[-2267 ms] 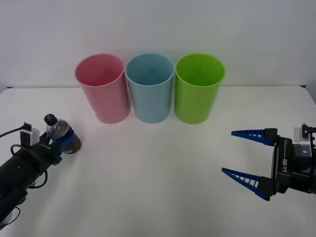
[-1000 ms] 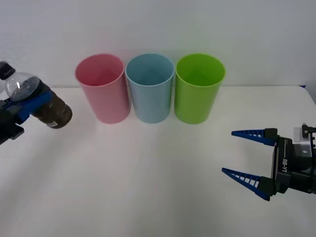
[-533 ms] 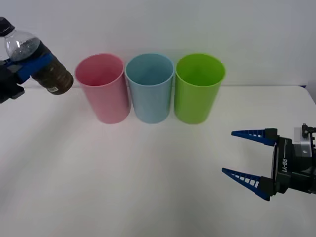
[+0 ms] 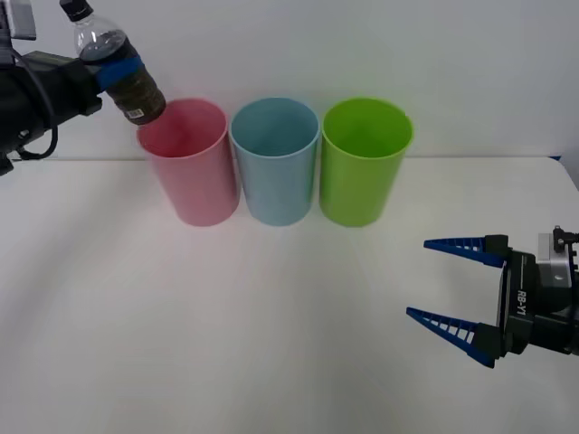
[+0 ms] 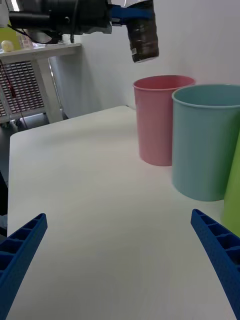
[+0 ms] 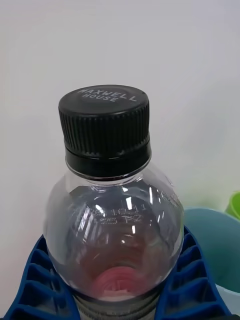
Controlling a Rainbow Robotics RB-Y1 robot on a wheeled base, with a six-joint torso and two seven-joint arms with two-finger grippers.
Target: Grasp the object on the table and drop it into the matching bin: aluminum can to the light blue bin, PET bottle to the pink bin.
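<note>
Left claw (image 4: 120,70) clamps the PET bottle (image 4: 115,65) tilted over the pink bin (image 4: 188,161) near the desk's (image 4: 226,316) far edge, the claw plainly visible left of the bottle; right claw (image 4: 457,287) sits open near the right edge.

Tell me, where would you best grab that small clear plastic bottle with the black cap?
Around its waist, from the side. The left gripper holds the small clear plastic bottle there now, jaws below the rounded shoulder, above the dark brown lower body: a round, narrow body suits two jaws.
</note>
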